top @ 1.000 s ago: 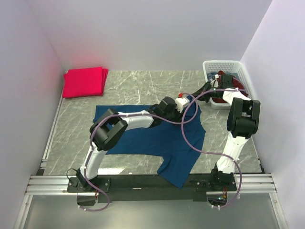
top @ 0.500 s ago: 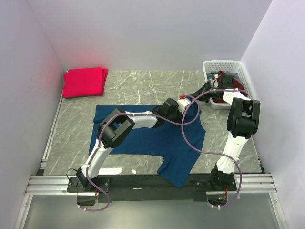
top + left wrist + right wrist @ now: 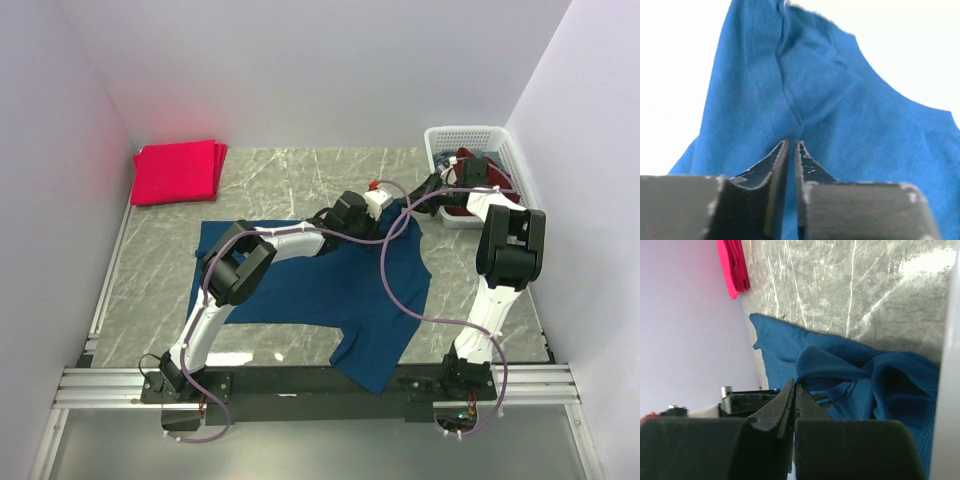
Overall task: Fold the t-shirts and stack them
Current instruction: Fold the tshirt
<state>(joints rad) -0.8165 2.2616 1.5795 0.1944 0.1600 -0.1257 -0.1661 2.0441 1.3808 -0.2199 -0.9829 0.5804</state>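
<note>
Grey marble-patterned table top (image 3: 300, 180) fills the floor of a booth closed in by pale lilac walls (image 3: 300, 70). At its centre lies a deep blue short-sleeved cloth t-shirt (image 3: 330, 285), spread mostly flat, with one sleeve trailing toward five o'clock, close to the black base rail (image 3: 320, 380).

At ten o'clock, against the back corner, sits a folded stack of bright pinkish-red t-shirts (image 3: 175, 172), well apart from the blue one. At two o'clock stands a white plastic lattice basket (image 3: 465, 133) with a dark maroon t-shirt (image 3: 462, 211) inside it.

Both arms reach to the blue shirt's one o'clock corner, where the cloth is bunched and raised off the table. The left gripper (image 3: 792, 141) is drawn in to a narrow slit. A creased ridge of blue cloth runs straight into its tips but is not yet pinched there.

The right gripper (image 3: 795, 382) is fully closed, its two fingers pressed together. Its tips meet a lifted hem of the blue shirt, just beside the basket's wall. Whether any cloth is caught between those fingers cannot be told.
</note>
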